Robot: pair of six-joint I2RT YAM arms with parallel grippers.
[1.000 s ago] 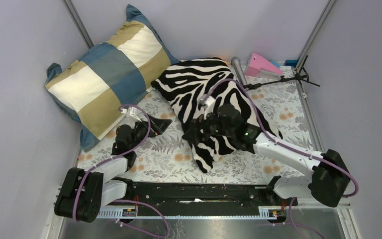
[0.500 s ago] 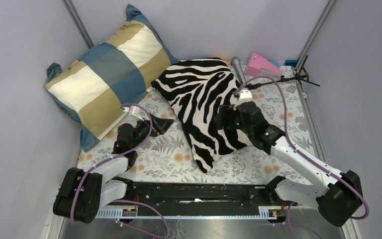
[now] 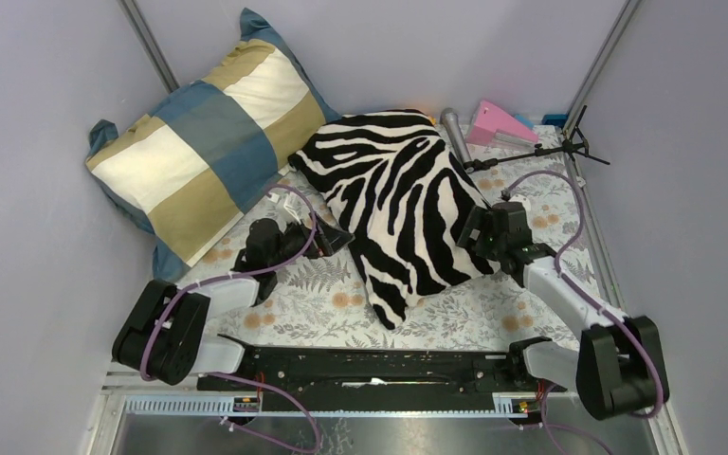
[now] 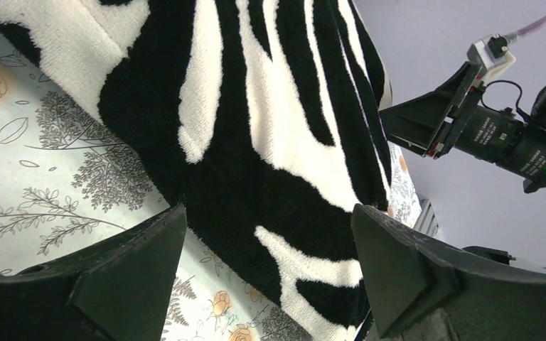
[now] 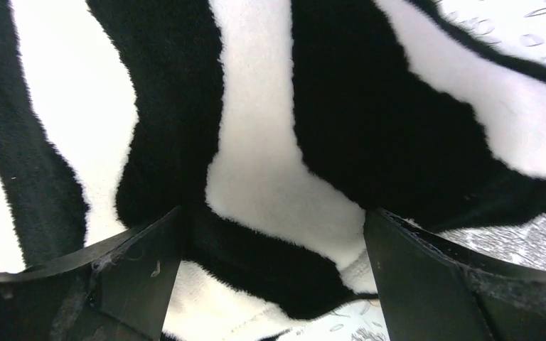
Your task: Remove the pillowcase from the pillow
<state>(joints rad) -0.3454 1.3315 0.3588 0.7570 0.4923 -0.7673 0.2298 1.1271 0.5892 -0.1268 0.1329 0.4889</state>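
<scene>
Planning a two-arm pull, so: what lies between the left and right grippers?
The zebra pillowcase fills the stretch between the left gripper and the right gripper, seen in the top external view. Both are open.

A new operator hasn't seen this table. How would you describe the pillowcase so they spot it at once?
On the flowered table cover, look between the left claw and the right claw. There lies the plush black-and-white zebra-striped pillowcase. Its neighbour at the back left, the cushion checked in blue, tan and cream, has squares, not stripes.
</scene>
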